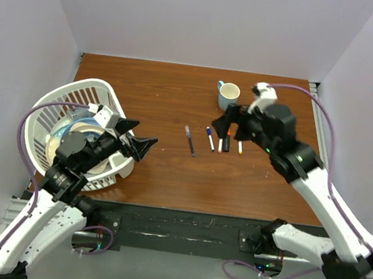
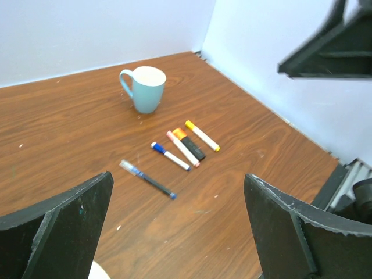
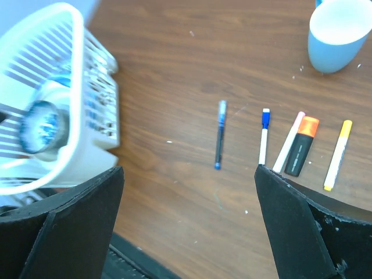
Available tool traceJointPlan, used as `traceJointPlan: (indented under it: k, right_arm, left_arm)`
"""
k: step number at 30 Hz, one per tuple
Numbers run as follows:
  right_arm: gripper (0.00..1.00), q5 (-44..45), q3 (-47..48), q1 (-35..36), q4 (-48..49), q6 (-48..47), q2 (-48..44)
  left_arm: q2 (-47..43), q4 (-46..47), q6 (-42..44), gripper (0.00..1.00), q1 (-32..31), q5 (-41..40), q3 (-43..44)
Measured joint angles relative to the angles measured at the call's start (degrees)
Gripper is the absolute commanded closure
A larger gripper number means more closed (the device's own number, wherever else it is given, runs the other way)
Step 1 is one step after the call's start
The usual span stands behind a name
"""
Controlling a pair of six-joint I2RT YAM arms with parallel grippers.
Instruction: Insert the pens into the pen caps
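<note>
Five pens lie in a row on the wooden table. They are a dark blue pen (image 1: 190,140) (image 3: 220,134), a white pen with a blue cap (image 3: 264,136), a white one with a pink end (image 3: 289,142), a black highlighter with an orange cap (image 3: 302,146) (image 2: 189,144) and a white pen with a yellow cap (image 3: 337,155) (image 2: 202,135). The caps sit on the pens' ends. My right gripper (image 1: 232,128) (image 3: 189,168) hovers open above the row, with nothing between its fingers. My left gripper (image 1: 142,137) (image 2: 178,177) is open and empty, left of the pens.
A light blue mug (image 1: 229,94) (image 2: 145,88) stands behind the pens. A white slatted basket (image 1: 84,89) (image 3: 70,70) holding a bowl sits at the table's left, under my left arm. White walls close in the back and sides.
</note>
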Motion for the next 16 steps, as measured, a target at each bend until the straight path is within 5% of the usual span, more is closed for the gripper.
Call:
traceJointPlan:
  k: [7, 16]
  right_arm:
    - [0.01, -0.2, -7.9, 0.0, -1.2, 2.3, -14.1]
    - [0.01, -0.9, -12.6, 0.0, -2.1, 2.8, -17.8]
  left_arm:
    - [-0.6, -1.3, -2.3, 0.0, 0.0, 0.9, 3.2]
    - [-2.6, -3.2, -3.7, 0.0, 0.0, 0.3, 3.4]
